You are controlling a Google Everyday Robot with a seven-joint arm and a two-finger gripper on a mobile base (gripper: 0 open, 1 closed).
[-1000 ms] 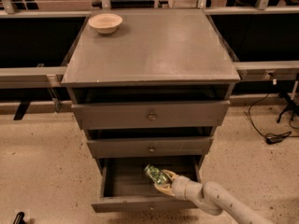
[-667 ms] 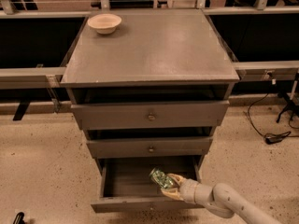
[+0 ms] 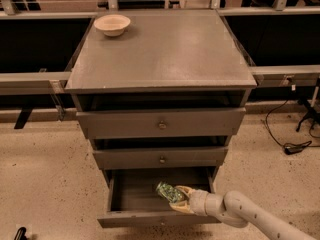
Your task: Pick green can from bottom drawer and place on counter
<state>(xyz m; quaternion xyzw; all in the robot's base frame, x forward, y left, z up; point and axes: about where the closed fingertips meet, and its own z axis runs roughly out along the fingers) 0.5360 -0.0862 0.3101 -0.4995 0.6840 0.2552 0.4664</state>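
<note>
The green can (image 3: 169, 192) is small and shiny, tilted, just above the floor of the open bottom drawer (image 3: 131, 194). My gripper (image 3: 179, 200) reaches in from the lower right on a pale arm, its cream fingers (image 3: 184, 190) closed around the can's right end. The counter (image 3: 160, 49) is the flat grey top of the cabinet, far above the gripper.
A cream bowl (image 3: 112, 24) stands on the counter's back left corner. The two upper grey drawers (image 3: 161, 123) sit slightly ajar above the open one. Black cables (image 3: 290, 146) lie on the speckled floor at the right. Grey rails run on both sides of the cabinet.
The gripper with the can has shifted slightly right and toward the drawer's front, with the can held in it throughout.
</note>
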